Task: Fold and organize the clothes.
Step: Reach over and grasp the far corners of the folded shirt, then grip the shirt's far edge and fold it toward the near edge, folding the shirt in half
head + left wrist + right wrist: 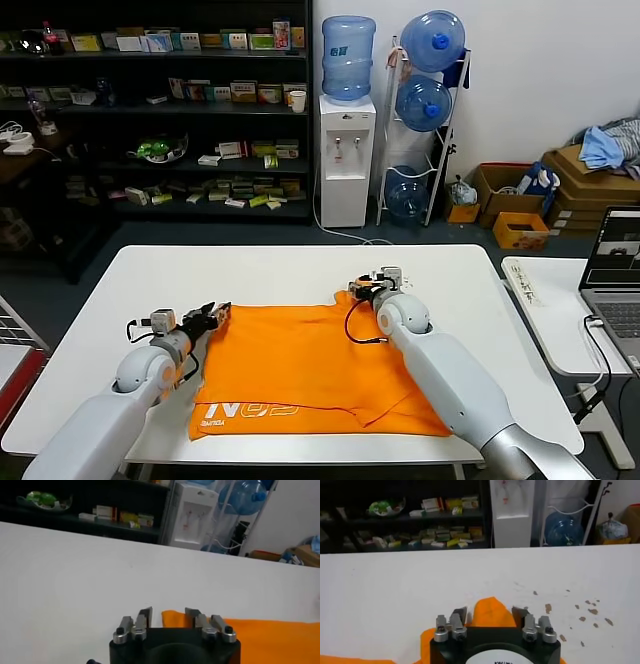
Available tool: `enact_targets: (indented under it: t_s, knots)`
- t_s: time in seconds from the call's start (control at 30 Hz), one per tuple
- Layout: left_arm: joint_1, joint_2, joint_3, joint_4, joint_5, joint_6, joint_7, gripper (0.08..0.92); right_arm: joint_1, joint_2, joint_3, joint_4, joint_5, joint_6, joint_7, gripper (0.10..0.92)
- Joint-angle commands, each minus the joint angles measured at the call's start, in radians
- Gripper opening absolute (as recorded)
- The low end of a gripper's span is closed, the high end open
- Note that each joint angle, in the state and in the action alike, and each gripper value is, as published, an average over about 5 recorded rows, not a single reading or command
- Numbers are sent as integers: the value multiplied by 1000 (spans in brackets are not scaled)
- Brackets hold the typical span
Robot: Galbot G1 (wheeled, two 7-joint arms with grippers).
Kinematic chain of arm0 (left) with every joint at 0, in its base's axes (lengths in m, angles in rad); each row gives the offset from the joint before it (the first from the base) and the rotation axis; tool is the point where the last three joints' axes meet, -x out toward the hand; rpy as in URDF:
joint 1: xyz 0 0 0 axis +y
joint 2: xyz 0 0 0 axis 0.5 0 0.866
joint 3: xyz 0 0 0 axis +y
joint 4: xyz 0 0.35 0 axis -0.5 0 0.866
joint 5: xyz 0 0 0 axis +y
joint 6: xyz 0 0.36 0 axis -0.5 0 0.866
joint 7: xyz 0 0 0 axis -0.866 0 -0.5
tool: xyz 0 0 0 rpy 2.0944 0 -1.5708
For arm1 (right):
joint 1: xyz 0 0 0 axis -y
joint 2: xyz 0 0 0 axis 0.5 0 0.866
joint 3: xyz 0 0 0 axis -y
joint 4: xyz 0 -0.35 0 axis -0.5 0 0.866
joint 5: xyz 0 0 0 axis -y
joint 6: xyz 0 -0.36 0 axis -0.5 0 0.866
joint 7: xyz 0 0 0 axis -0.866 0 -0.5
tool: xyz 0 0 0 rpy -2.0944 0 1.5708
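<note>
The orange T-shirt lies spread flat on the white table, with white lettering on a turned-up strip at its near edge. My left gripper is open at the shirt's far left corner, and that corner shows between the jaws. My right gripper is open at the shirt's far right corner, where an orange peak of cloth sits between the jaws. Neither gripper is shut on the cloth.
A second white table with a laptop stands to the right. A water dispenser, a bottle rack, dark shelves and cardboard boxes with pale blue cloth stand behind. Small brown flecks mark the tabletop.
</note>
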Motion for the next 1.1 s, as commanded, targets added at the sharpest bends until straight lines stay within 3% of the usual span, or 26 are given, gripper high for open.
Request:
enact_targets:
  t_s: [0.03,0.33,0.47,0.63,1.1]
  knots:
    - [-5,-6,13,-14,5,16,-3,412,11,7,-7,-8,3,-1,0,498]
    - [2,-13,4,-20,40,-64,2,155,-1,-3,-3,22,-8,60,-4,238]
    - [30,-10,-20,-57,56,-115,8,97,-20,-23,1,73,-13,113,-7,140]
    - [119,13,-66,-167,78,-135,7,97,-87,-89,10,236,16,120,27,126]
    - [473,101,-234,-555,93,-120,-15,97,-584,-446,149,914,145,47,206,126]
